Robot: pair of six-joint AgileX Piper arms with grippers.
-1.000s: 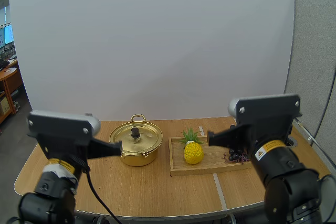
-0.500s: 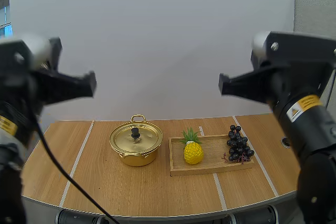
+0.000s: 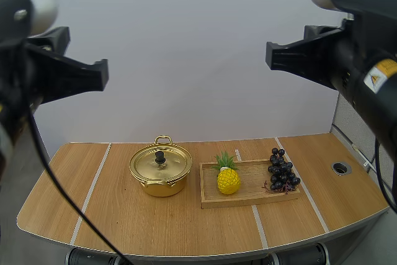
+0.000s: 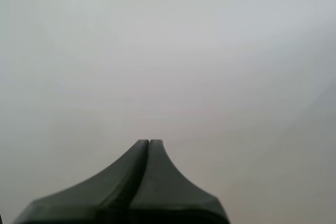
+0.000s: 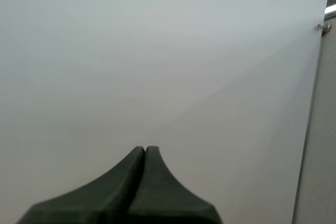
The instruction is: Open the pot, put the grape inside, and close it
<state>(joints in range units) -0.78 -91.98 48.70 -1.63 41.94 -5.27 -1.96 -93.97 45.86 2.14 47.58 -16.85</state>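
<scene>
stage: nothing done yet; lid [image 3: 162, 164] seated on pot [image 3: 160, 181], grapes [image 3: 282, 173] not yet moved.
pot position: on table [image 3: 155, 224], just beside the left end of wooden tray [image 3: 248, 198].
knob [image 3: 160, 155]: small, dark, upright at the centre of the lid.
grapes position: dark bunch on the right end of the wooden tray; pineapple [image 3: 228, 178] at the left end, apart from the bunch.
left gripper [image 4: 149, 142]: raised high over the table's left side, well apart from the pot; fingers pressed together into one wedge, nothing between them.
right gripper [image 5: 145, 149]: raised high over the right side, well above the grapes; fingers likewise closed together, empty.
step in hand (judged): bring the left gripper down to the knob, the pot standing upright.
method: spread the fingers before descending; come straight down over the lid centre; straddle the knob, pinch it squarely; lift vertically until clear of the rim; set the lid on bare table left of the pot.
right arm: keep clear of the pot; grapes nearer, so suited to that pick.
risk: small knob, easy to slip off; off-centre pinch likely to tilt the lid or shove the pot.
</scene>
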